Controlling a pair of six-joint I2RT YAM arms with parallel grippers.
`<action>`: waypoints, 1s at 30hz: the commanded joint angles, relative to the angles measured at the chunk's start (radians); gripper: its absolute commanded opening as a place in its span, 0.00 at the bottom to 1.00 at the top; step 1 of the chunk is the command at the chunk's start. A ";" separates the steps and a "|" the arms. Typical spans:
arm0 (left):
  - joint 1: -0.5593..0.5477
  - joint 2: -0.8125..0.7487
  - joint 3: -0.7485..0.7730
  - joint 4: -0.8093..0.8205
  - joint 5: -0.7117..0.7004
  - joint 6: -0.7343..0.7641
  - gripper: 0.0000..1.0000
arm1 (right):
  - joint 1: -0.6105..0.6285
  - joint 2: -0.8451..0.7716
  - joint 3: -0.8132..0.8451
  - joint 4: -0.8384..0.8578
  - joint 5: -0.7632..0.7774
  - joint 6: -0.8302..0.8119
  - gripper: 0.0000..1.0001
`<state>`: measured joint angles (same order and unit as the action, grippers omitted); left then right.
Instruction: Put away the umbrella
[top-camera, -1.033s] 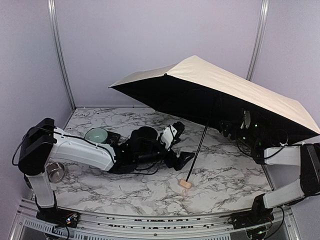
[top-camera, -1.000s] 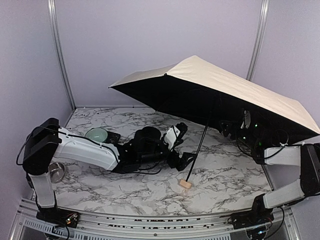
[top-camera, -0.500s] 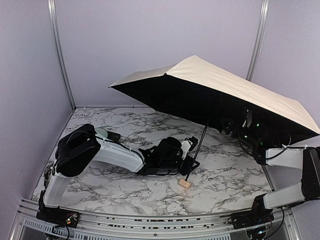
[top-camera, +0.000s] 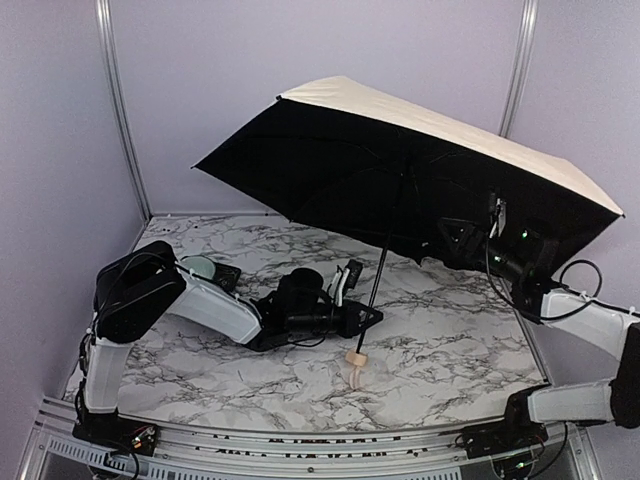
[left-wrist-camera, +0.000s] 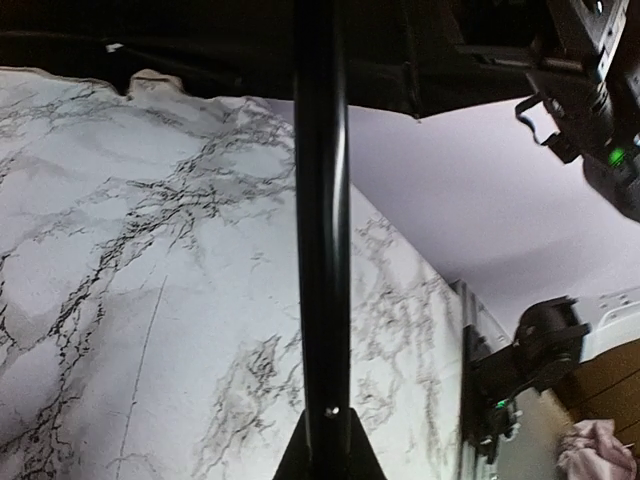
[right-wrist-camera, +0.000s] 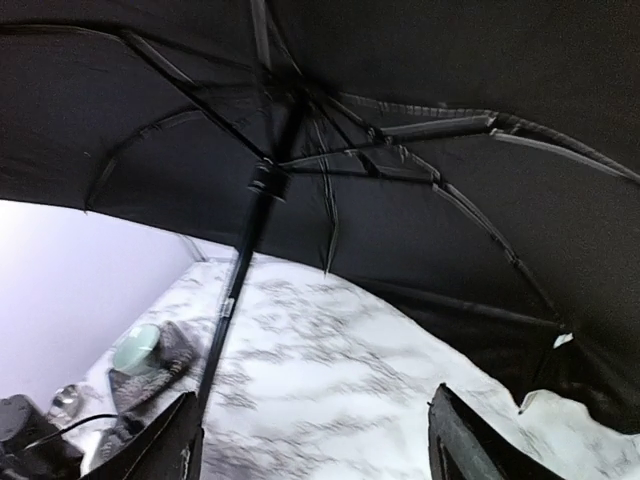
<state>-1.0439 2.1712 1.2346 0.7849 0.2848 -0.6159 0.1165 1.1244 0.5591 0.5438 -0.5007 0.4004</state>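
Observation:
The umbrella is open, its cream canopy tilted over the table with the black lining facing me. Its thin black shaft slants down to the tan handle, which sits just above the marble. My left gripper is held a little above the table, shut on the shaft close above the handle. In the left wrist view the left gripper pinches the shaft at the bottom edge. My right gripper is open under the lining, right of the shaft, holding nothing.
A pale green bowl and a dark cloth sit at the table's back left, behind my left arm. Lilac walls with metal posts close in the table. The canopy overhangs the right half and my right arm.
My left gripper moved down to the shaft and shut on it. The umbrella has tipped, the canopy rising and the handle shifting left. My right arm rose under the canopy.

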 joint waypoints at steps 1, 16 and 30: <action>0.010 -0.067 -0.079 0.520 0.091 -0.239 0.00 | 0.094 -0.105 0.071 -0.039 -0.028 -0.014 0.74; -0.032 -0.248 -0.187 0.575 0.216 -0.064 0.00 | 0.216 -0.089 0.114 0.206 -0.178 0.016 0.74; -0.043 -0.267 -0.179 0.438 0.168 0.072 0.00 | 0.231 0.044 0.206 0.450 -0.302 0.120 0.74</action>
<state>-1.0821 1.9553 1.0374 1.2301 0.4778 -0.6415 0.3286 1.1423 0.7128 0.8696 -0.7731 0.4629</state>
